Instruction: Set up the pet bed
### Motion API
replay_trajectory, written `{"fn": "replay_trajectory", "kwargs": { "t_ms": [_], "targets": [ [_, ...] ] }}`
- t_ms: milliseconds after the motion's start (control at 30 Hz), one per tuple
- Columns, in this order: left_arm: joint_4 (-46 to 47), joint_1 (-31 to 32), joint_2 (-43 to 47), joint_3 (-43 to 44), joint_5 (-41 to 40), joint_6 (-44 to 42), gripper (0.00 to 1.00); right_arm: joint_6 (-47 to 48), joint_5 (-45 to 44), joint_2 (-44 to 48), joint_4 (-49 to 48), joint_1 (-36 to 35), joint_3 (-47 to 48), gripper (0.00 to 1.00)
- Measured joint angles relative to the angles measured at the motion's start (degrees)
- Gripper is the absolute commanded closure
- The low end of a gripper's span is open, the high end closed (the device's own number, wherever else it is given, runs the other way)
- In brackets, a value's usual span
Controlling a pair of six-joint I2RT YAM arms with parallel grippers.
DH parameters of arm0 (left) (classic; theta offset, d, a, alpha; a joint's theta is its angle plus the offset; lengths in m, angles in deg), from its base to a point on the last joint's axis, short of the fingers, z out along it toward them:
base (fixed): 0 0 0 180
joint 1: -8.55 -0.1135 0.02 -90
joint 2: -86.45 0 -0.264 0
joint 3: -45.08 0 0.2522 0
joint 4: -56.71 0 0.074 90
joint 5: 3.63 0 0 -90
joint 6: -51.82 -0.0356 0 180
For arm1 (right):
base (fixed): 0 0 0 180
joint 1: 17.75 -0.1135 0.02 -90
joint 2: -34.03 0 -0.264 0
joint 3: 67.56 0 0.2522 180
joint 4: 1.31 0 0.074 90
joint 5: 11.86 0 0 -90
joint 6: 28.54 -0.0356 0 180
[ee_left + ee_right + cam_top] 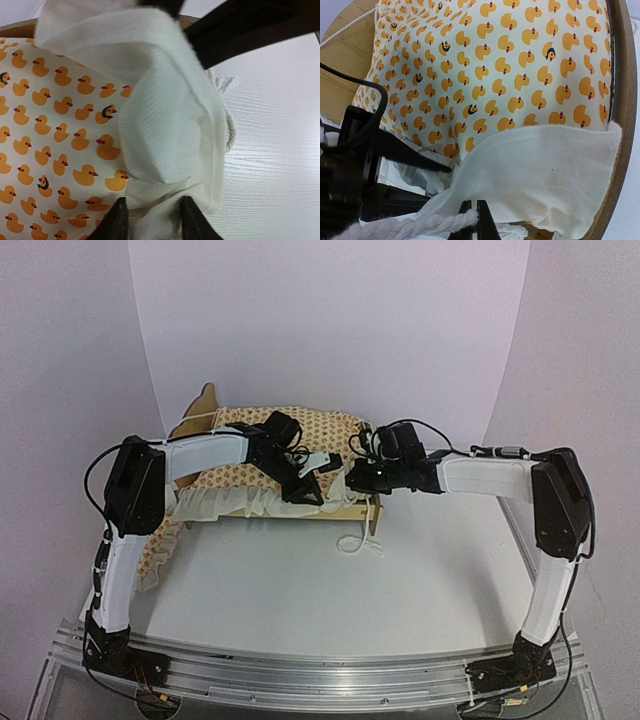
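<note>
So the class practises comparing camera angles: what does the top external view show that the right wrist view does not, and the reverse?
Only top external: the right arm, the metal rail, the backdrop. Only right wrist: the print's separate orange ducks and the wood grain. Both: the bedding lying in the wooden frame.

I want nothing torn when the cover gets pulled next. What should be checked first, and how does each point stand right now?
1. Right claw shut: ok.
2. What it pinches, white cord or cream cloth: cannot tell.
3. Left claw hold on that cloth: cannot tell; fingers straddle it.
4. Duck-print bedding all inside wooden frame: not ok; one end hangs to the table.
5. Claws clear of each other: cannot tell; very close.
</note>
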Motion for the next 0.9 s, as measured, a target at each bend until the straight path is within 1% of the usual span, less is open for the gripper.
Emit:
{"fn": "replay_trajectory", "kwargs": {
  "t_ms": [100,200,300,367,400,433,467,533,567,633,800,867,900],
  "targets": [
    [-0.8,0.4,-0.2,0.8,0.6,0.4,0.66,-0.1,0.7,-0.3,0.0,0.0,0.4,1.0],
    [-1.3,-0.3,-0.6,2.5,2.3,0.7,0.65,0.0,1.4,-1.0,-0.1,0.0,0.9,1.0],
    [-1.5,-1.2,-0.6,3.6,4.5,0.8,0.69,0.0,1.8,-1.4,0.0,0.0,1.0,1.0],
    [-1.5,-1.7,-0.6,3.7,5.6,1.2,0.75,0.0,1.9,-1.6,0.0,0.0,1.0,1.0],
    [-1.5,-1.9,-0.6,3.7,6.0,1.5,0.75,-0.1,2.0,-1.7,0.0,0.0,1.0,1.0],
    [-1.5,-2.0,-0.6,3.7,6.4,1.7,0.71,-0.1,2.1,-1.8,0.0,0.0,1.0,1.0],
    [-1.5,-2.1,-0.6,3.7,6.7,1.9,0.64,-0.1,2.2,-1.8,0.0,0.0,1.0,1.0],
    [-1.8,-2.0,-0.7,4.2,7.5,2.3,0.53,-0.2,2.2,-1.8,0.0,0.0,1.0,1.0],
    [-1.9,-1.9,-0.8,4.6,7.9,2.3,0.5,-0.4,2.2,-1.8,0.0,0.0,1.0,1.0],
    [-1.5,-1.5,-0.8,5.1,8.6,3.8,0.49,-0.8,2.2,-1.8,0.0,0.1,1.0,1.0],
    [3.7,0.3,-0.8,5.3,9.0,7.9,0.52,-1.7,2.3,-1.8,0.0,0.2,1.0,1.0],
    [5.1,0.9,-1.1,5.7,8.9,9.2,0.56,-2.0,2.4,-1.8,0.0,0.3,1.1,1.0],
    [5.3,1.0,-1.4,6.1,8.8,9.5,0.6,-2.1,2.4,-1.8,0.0,0.5,1.1,1.0]
  ]
}}
